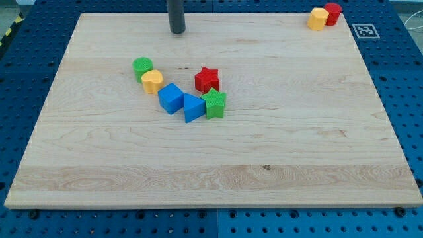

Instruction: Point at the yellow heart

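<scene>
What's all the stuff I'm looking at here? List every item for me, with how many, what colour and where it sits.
green cylinder: one, green, left of centre, touching the yellow heart
yellow heart: one, yellow, just below and right of the green cylinder
blue cube: one, blue, centre, below the yellow heart
blue triangle: one, blue, right of the blue cube
green star: one, green, right of the blue triangle
red star: one, red, above the green star
yellow block: one, yellow, the view's top right corner
red block: one, red, right beside the yellow block
wooden board: one, pale wood
blue pegboard table: one, blue, beneath the board
my tip: one dark rod, the view's top, above all central blocks, touching none
</scene>
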Controlling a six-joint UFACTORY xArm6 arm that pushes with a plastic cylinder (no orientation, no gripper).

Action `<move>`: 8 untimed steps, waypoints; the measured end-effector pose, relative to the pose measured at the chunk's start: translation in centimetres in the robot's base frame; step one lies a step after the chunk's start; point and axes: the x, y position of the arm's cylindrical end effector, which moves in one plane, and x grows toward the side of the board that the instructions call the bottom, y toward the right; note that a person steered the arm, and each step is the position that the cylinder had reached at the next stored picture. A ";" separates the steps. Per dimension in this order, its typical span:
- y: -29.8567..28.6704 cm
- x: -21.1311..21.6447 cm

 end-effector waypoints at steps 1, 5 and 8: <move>-0.8 1.3; -1.1 7.6; -1.1 11.5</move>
